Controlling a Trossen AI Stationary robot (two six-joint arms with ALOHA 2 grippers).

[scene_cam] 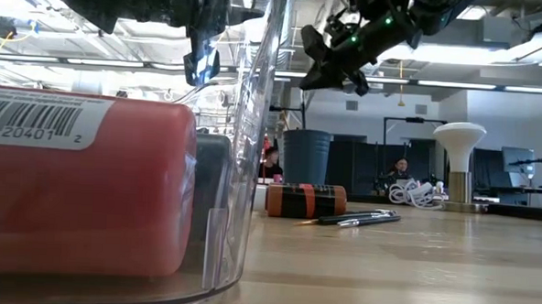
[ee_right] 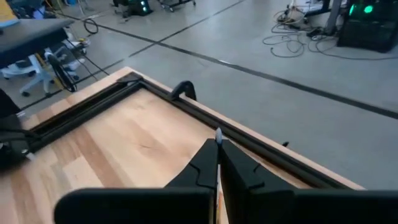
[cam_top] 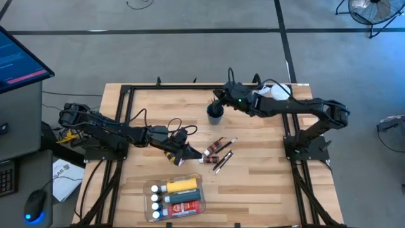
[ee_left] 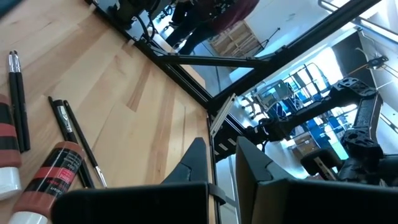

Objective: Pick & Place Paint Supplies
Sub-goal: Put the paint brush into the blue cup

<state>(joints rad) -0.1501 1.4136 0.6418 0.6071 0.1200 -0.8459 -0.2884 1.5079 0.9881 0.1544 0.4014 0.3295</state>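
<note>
Left end effector (cam_top: 185,152) sits at centre of the high view, low over the table (cam_top: 266,183), fingers closed. The left wrist view shows a narrow gap between the dark fingers (ee_left: 193,165) with nothing visible in it; judged clenched on nothing.

Right end effector (cam_top: 221,96) hangs in the upper centre of the high view, just above a dark cup (cam_top: 214,114). Its fingers are pressed together; the right wrist view shows a thin pale sliver at the tips (ee_right: 218,138), possibly a brush, but I cannot tell what it is.

Loose supplies lie just right of the left end effector in the high view: two brown tubes (cam_top: 214,151) with white caps and thin brushes (cam_top: 223,161). Their long axes run diagonally, lower left to upper right. The white cap ends point toward the left end effector, very near it; contact cannot be confirmed.

A clear tray (cam_top: 149,189) at lower centre already holds the yellow bottle (cam_top: 181,185) and several tubes.

Judgement: the left arm is clearly nearer the loose items. Its forearm stretches from the left edge, pointing right along the table, roughly in line with the lower tube's axis. The fingers would need to release before any pick.
</note>
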